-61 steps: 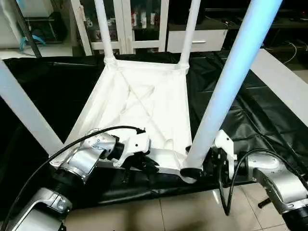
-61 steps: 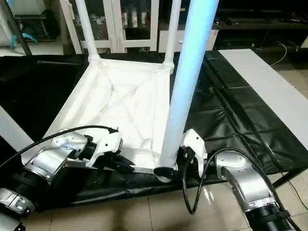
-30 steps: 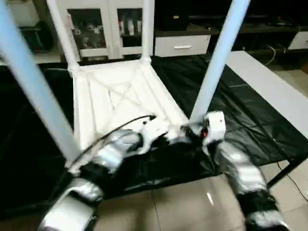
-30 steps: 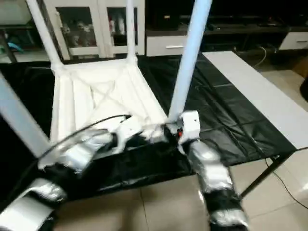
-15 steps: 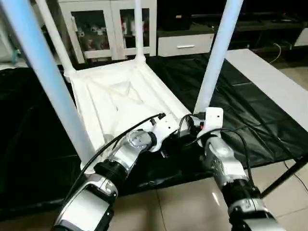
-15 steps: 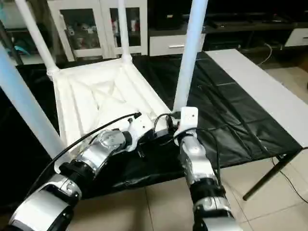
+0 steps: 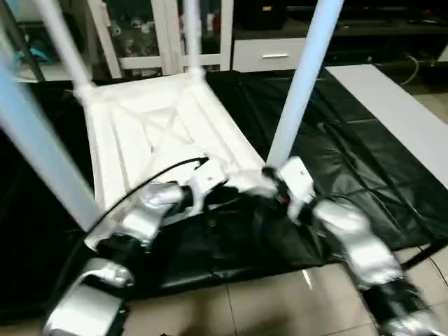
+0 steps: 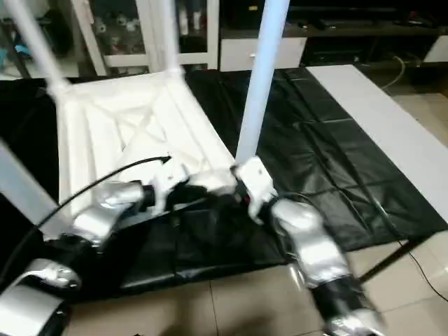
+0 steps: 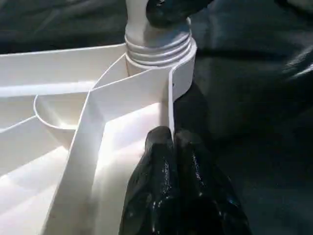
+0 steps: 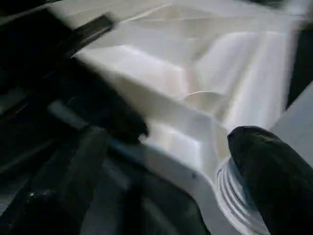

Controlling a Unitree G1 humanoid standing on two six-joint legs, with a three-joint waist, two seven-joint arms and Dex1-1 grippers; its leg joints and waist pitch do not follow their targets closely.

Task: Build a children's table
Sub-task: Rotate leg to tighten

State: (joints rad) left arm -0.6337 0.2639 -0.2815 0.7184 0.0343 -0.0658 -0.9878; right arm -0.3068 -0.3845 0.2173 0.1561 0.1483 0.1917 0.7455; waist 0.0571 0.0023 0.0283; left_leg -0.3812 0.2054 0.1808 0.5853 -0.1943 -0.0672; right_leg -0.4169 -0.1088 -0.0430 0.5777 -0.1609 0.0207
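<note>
Table top: the children's table (image 7: 150, 133) lies upside down on the black sheet (image 7: 350, 161), ribbed underside up, its long side running away from the robot toward the white cabinet (image 7: 164, 31).
Legs: all four appear to stand up from the corner sockets; the near-right leg (image 7: 297, 91) rises straight up just in front of the right arm.
Key relation: that leg's threaded foot sits at the near-right corner, directly ahead of the right gripper (image 10: 171, 166) and across the corner from the left gripper (image 9: 171, 161). The leg's long axis is vertical, so any grasp must come in level, from the side.
Nearer arm: the right, I judge; its fingers flank the socket.
Left gripper: clenched, its two fingers pressed together with the tips at the top's near rim beside the corner; I cannot tell whether the rim is pinched between them.
Right gripper: released, its fingers spread wide with nothing between them.
Left wrist view adds: the ringed collar (image 9: 159, 46) of the leg seated in its socket, with a black fingertip against it.
Head views add: the whole layout, both silver forearms converging on one corner.
</note>
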